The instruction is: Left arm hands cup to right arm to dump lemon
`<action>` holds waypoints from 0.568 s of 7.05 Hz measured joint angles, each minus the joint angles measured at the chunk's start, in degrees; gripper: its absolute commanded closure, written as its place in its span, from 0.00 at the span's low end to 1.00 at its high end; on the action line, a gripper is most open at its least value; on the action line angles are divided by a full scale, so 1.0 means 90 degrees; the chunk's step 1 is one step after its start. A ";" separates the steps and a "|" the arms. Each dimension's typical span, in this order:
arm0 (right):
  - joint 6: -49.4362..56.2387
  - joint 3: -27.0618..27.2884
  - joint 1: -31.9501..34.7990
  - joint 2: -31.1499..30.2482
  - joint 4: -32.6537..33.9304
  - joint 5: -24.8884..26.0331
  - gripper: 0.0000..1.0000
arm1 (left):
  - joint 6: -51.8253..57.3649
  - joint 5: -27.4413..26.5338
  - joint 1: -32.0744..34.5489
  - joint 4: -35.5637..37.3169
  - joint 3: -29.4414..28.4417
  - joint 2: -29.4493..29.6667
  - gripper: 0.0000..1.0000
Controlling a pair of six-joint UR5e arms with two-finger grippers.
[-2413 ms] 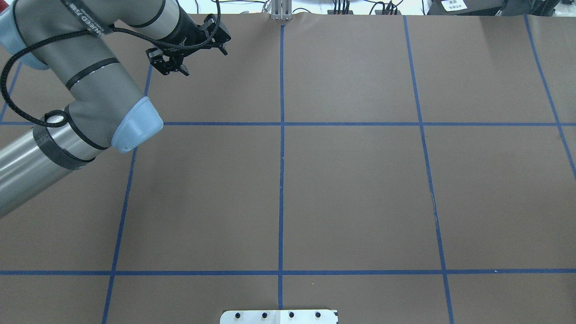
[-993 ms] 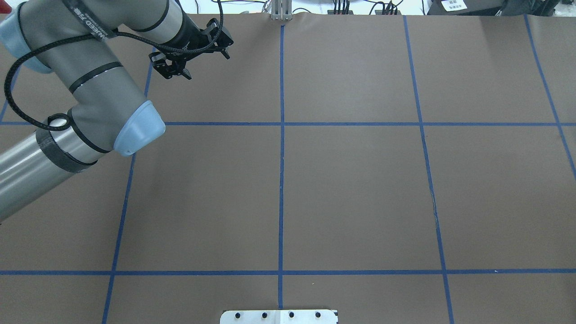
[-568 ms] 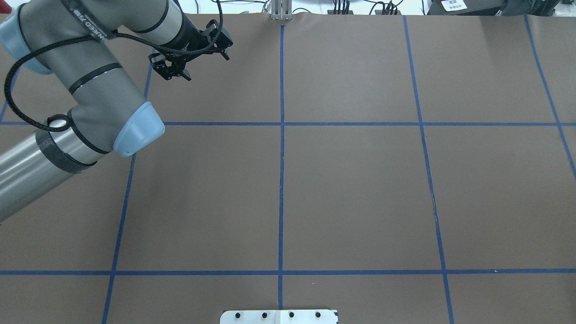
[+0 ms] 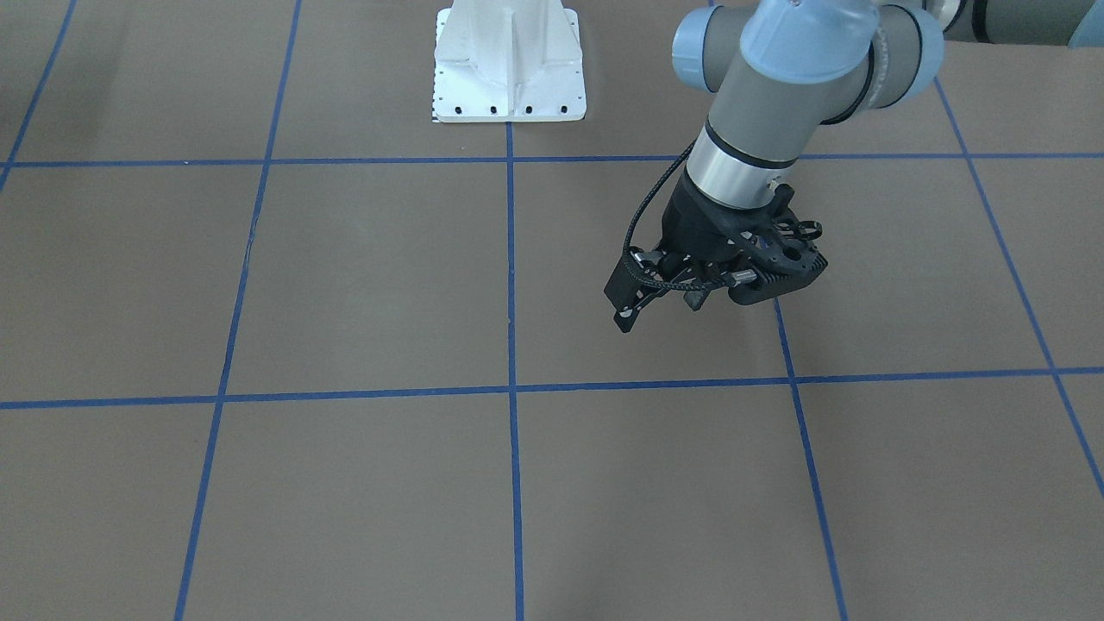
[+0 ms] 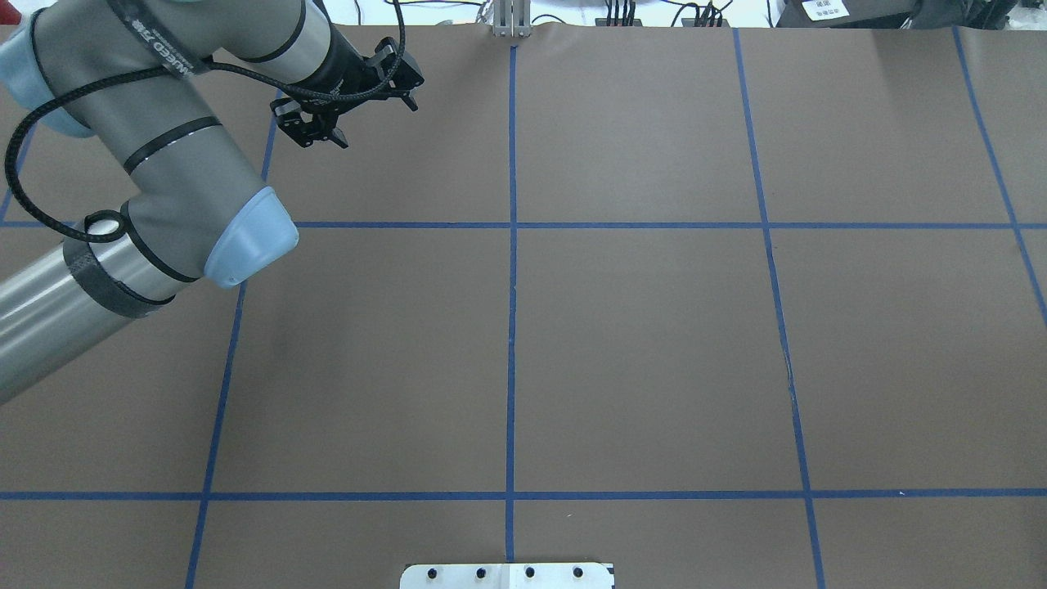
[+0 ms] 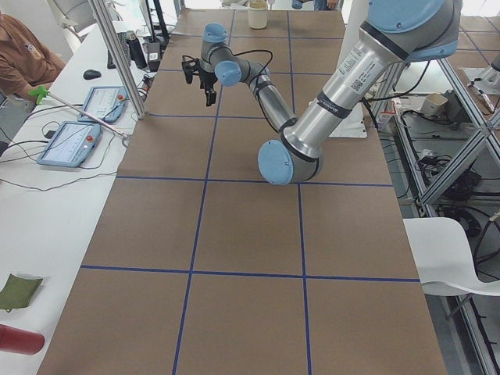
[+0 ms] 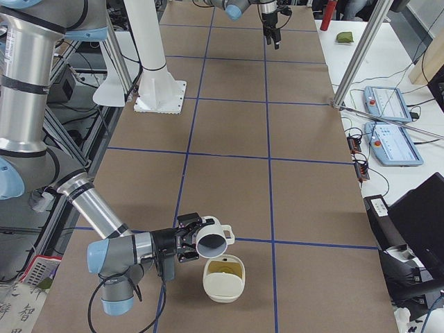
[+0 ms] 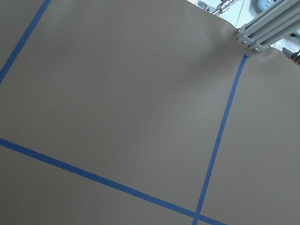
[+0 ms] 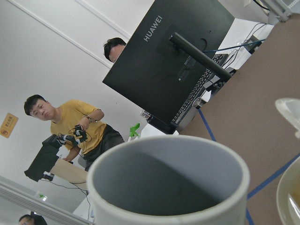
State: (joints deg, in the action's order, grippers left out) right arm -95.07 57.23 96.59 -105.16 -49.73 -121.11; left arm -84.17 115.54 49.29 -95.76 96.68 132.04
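While the left arm (image 5: 164, 164) hung over its own far side of the table (image 5: 638, 343), the left gripper (image 4: 657, 315) was released, fingers apart with nothing between them, clear of the surface. Left wrist cam saw mostly the brown sheet and blue tape (image 8: 220, 136), with a bit of metal frame and equipment in the top right corner.

Cup (image 7: 211, 239) was at the table's right end, off the surface, right at the right gripper (image 7: 186, 244). It was tipped on its side, mouth angled out and down toward a white bowl (image 7: 223, 290) just below and beside it, handle on the upper side. Couldn't tell if cup and bowl touched.

The right arm (image 7: 104, 215) reached low along the near edge. Its gripper showed only in the right side view, clamped on the cup.

On the right wrist cam, the cup rim filled the lower foreground, grey inside, with the bowl's rim at the right edge. Behind were a monitor (image 9: 173, 61) and a person (image 9: 70, 124) in a yellow shirt.

Lemon (image 7: 223, 268) showed as a yellow-green patch inside the bowl, too small to make out slices.
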 measured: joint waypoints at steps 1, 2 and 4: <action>0.0927 0.0249 0.0000 -0.0006 0.0511 -0.0012 0.95 | -0.0020 0.0003 -0.0008 -0.0014 0.0006 -0.0012 0.00; 0.1504 0.0743 0.0002 -0.0003 0.1185 -0.0067 0.95 | -0.0023 0.0001 -0.0013 -0.0023 0.0024 -0.0032 0.00; 0.2464 0.2049 0.0009 0.0050 0.2957 -0.0214 0.94 | -0.0010 -0.0005 -0.0058 -0.0042 0.0044 -0.0076 0.00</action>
State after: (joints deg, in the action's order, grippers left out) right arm -72.89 75.68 96.67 -104.71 -23.11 -123.04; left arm -84.26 115.50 48.77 -96.14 97.08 131.36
